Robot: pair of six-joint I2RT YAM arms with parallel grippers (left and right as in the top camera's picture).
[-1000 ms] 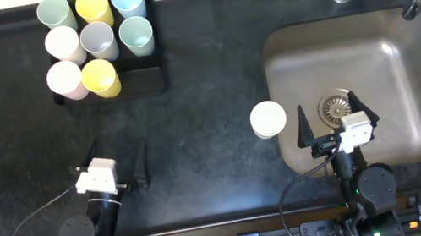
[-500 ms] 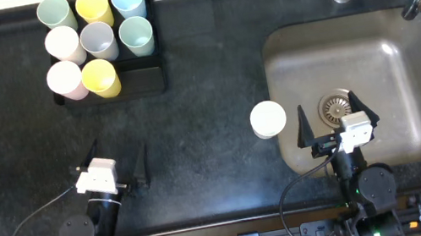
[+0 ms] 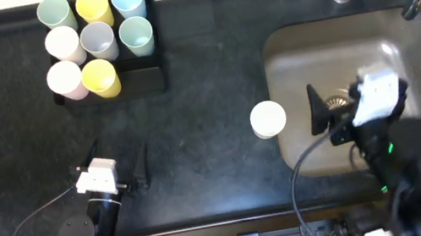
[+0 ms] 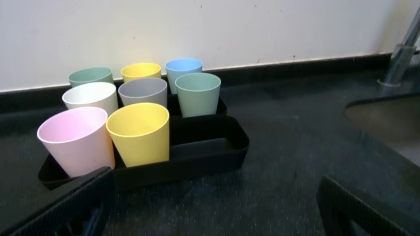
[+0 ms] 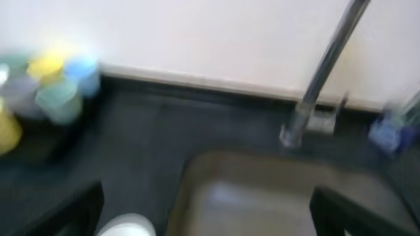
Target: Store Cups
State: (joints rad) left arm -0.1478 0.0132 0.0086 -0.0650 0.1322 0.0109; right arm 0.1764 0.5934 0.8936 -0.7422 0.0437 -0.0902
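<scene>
Where the left gripper [image 4: 213, 185] is held near the front of the counter [image 3: 206, 93], its two dark fingers [image 4: 62, 210] are spread wide with nothing between them. They face a black tray [image 4: 216, 154] that sits toward the counter's back left. The right gripper [image 5: 207, 191] hangs above the sink [image 3: 406, 34], its fingers [image 5: 59, 213] also wide apart and holding nothing. From above, one of these fingers points toward the back of the basin, while the other is hidden under the white wrist housing. A lone white cup [image 3: 268, 119] stands on the counter just beside the sink's left rim, well apart from the tray. Whether it is upright or inverted cannot be told, and the right wrist view cuts off all but its top. Eight cups [image 3: 98, 40] stand in the tray: green, yellow and blue along the back, white, grey and green in the middle, pink and yellow at the front. The drain [image 3: 335, 102] is partly covered by the right gripper. A blue object [image 5: 388, 128] beside the faucet [image 5: 321, 85] is too indistinct to identify. The counter is black and speckled, and a pale wall [image 4: 262, 33] rises behind it.
</scene>
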